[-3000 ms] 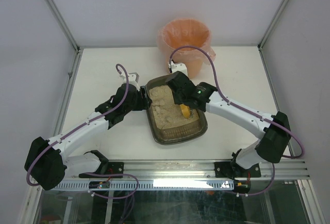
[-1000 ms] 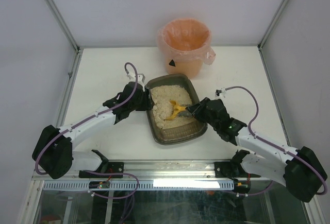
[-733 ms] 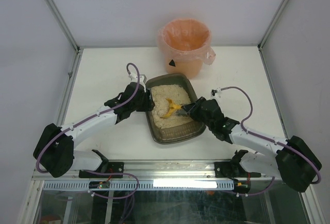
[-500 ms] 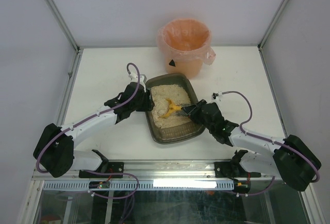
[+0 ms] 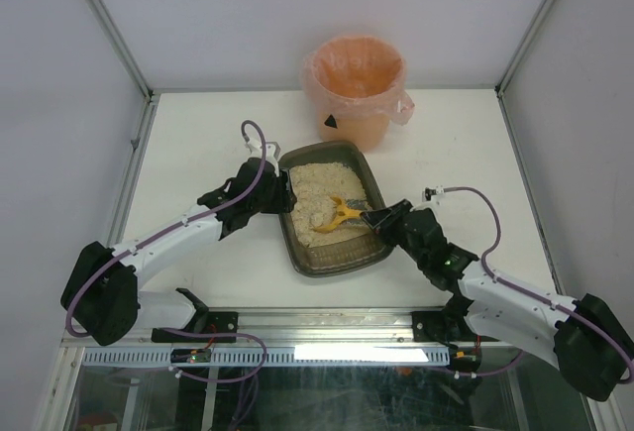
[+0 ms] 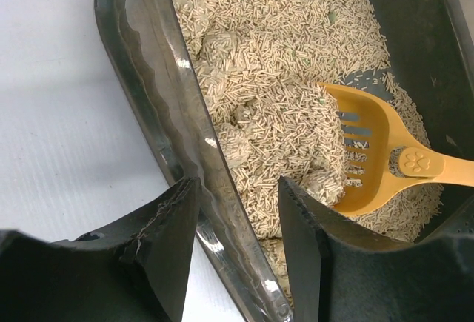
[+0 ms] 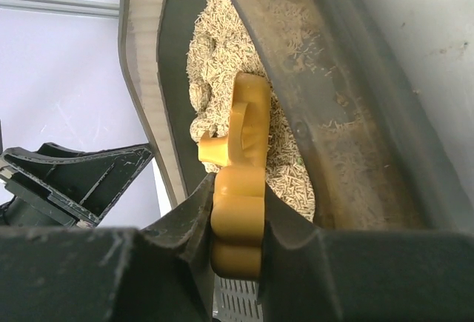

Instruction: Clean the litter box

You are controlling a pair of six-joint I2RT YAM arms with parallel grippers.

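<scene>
Right pincer (image 7: 237, 196) clamps the handle of the yellow scoop (image 6: 370, 152) — blade resting in beige litter (image 6: 274, 55) ahead. Left pincer (image 6: 237, 189), part-open, grips the litter box (image 6: 141, 78) by its wall.

From where I stand, I count one shallow dark grey-brown rectangular litter box (image 5: 335, 267) of beige granules, one small yellow slotted plastic scoop (image 5: 338, 214) and one round orange-pink bag-lined bucket (image 5: 357, 84). There are two white-and-black robot arms, the left arm (image 5: 168, 238) and the right arm (image 5: 510, 292), each with one black two-finger gripper: the left gripper (image 5: 285, 196) and the right gripper (image 5: 369, 217). One white table (image 5: 198, 134) carries it all.
</scene>
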